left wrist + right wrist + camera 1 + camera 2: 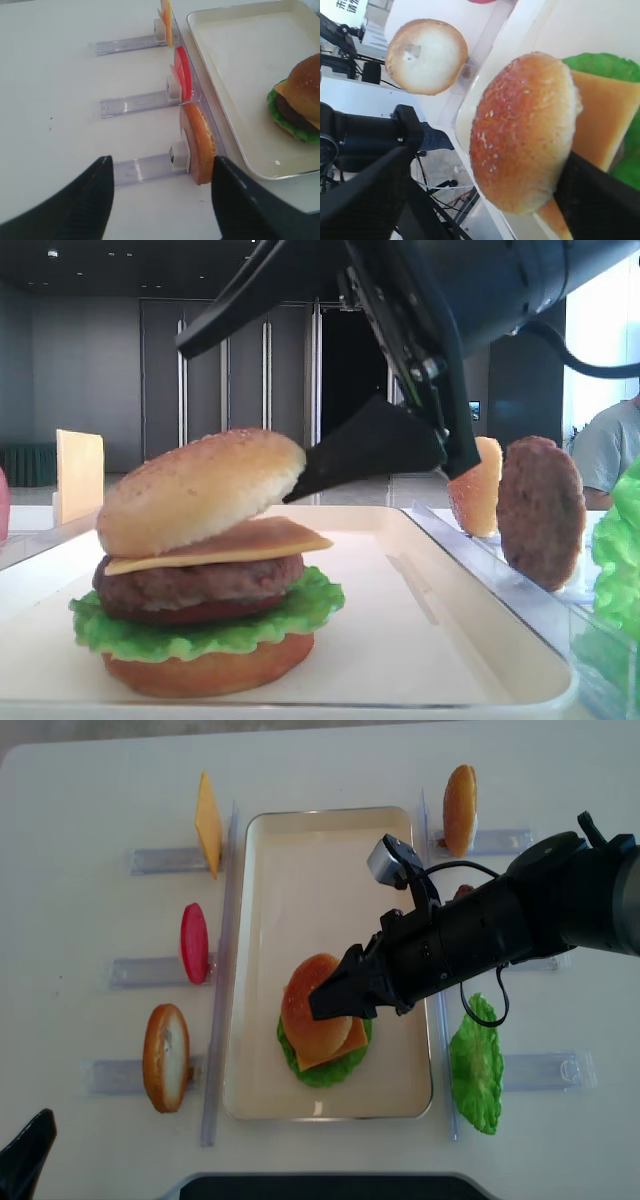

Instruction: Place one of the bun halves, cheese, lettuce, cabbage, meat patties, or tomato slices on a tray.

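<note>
A stacked burger stands on the cream tray (420, 630) (300, 870): bun base, lettuce (200, 632), meat patty (190, 582), cheese (255, 540) (607, 117). A sesame bun half (200, 490) (520, 130) (312, 1005) lies tilted on top. My right gripper (490, 155) (335, 992) straddles that bun with its jaws wide apart. One finger (600, 200) sits against the bun's edge. The other finger (370, 200) stands clear of it. My left gripper (162, 162) hangs open over the table beside the rack, with nothing between its fingers.
Clear racks flank the tray. On the left stand a cheese slice (208, 820), a tomato slice (193, 942) and a bun base (165, 1055) (197, 142). On the right stand a bun half (460, 795) (426, 56), a patty (540, 510) and lettuce (477, 1065).
</note>
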Controlling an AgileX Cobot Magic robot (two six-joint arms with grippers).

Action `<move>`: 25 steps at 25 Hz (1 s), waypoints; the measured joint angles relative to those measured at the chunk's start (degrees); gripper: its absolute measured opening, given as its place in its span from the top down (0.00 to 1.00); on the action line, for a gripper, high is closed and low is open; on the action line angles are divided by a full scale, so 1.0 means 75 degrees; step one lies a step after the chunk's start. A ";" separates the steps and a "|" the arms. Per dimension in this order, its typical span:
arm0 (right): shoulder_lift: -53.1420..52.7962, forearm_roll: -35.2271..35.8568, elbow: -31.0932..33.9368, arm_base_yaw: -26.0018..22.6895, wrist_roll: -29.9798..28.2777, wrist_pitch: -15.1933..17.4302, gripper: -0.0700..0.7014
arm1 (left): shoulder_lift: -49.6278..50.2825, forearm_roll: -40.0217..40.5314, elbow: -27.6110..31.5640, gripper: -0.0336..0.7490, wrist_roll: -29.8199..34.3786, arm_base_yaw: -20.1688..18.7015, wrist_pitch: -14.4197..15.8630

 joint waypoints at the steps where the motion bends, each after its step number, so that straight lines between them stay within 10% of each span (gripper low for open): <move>1: -0.0022 -0.0121 0.0000 0.0000 0.0040 -0.0084 0.16 | 0.0000 0.0000 0.0000 0.35 0.0000 0.0000 0.0000; 16: -0.2152 -0.3483 0.0000 0.0325 0.2496 -0.1610 0.10 | 0.0000 0.0000 0.0000 0.35 0.0000 0.0000 0.0000; 25: -0.3241 -0.7639 -0.0207 -0.0082 0.6195 -0.1928 0.12 | 0.0000 0.0000 0.0000 0.35 0.0000 0.0000 0.0000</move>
